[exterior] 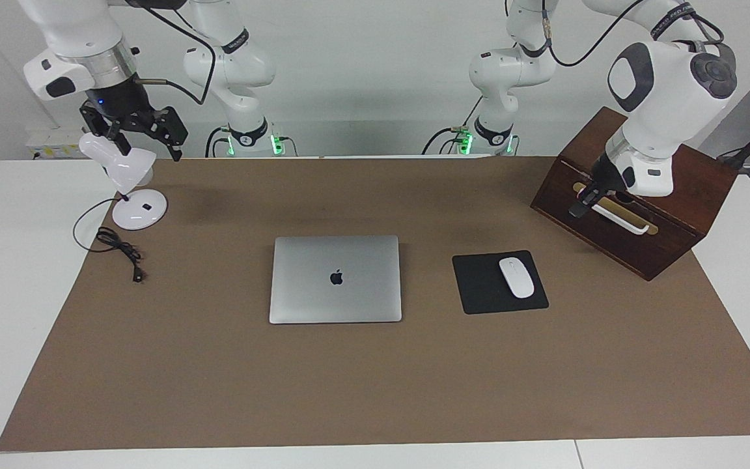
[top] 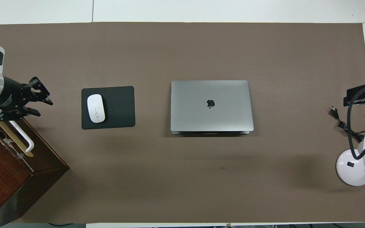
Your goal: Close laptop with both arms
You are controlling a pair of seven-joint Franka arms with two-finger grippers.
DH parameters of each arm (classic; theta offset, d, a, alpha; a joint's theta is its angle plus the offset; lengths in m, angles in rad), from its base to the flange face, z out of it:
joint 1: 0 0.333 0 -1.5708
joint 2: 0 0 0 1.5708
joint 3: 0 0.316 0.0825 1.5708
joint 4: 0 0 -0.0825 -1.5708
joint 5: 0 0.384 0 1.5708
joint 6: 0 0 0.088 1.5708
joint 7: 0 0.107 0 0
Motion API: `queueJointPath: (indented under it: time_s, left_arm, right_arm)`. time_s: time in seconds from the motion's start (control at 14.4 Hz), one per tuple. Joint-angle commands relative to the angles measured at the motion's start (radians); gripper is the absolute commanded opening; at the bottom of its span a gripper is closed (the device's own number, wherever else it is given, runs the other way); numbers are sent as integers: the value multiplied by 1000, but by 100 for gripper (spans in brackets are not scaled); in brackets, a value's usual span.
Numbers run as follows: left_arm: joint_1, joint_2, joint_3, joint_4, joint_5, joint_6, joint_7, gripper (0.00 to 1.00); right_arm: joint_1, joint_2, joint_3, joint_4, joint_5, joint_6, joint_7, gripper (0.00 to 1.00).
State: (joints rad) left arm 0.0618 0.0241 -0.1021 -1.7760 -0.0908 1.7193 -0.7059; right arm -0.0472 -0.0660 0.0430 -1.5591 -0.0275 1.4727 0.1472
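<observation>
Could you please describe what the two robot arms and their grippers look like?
Both arms are glossy white with rounded dark grey joint caps and a silver ring at each wrist. The left gripper and right gripper are small, black, with linked two-finger mechanisms. Black cables loop along both arms, black lettered bands wrap some segments, and green lights glow at the bases.

Bright, even light from above fills both views. Shadows on the brown mat (exterior: 375, 391) are soft and faint: a thin dark edge under the closed laptop (top: 211, 106) on its side nearer the robots, and a blurred patch near the white lamp (top: 356, 164). No glare; focus is sharp throughout
</observation>
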Motion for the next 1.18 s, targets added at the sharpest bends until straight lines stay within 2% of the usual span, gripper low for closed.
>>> queueJointPath:
  time_s: [0.0,0.28,0.69,0.97,1.11]
  left_arm:
    - [1,-24,-10,-31,17,62,11,100]
    - [-10,-26,-17,-23,17,56,32,100]
    - [-10,-27,-4,53,19,-78,368,100]
    - [-54,-26,21,128,72,-177,417,100]
    - [-54,-33,16,118,71,-149,486,100]
  right_arm:
    - [-22,-12,15,-1,8,-6,11,100]
    - [-22,-12,12,-1,6,-6,6,100]
    - [-23,-12,9,-1,6,-11,2,100]
    - [-23,-12,9,-1,6,-18,-14,100]
    - [-23,-12,9,-1,6,-44,-15,100]
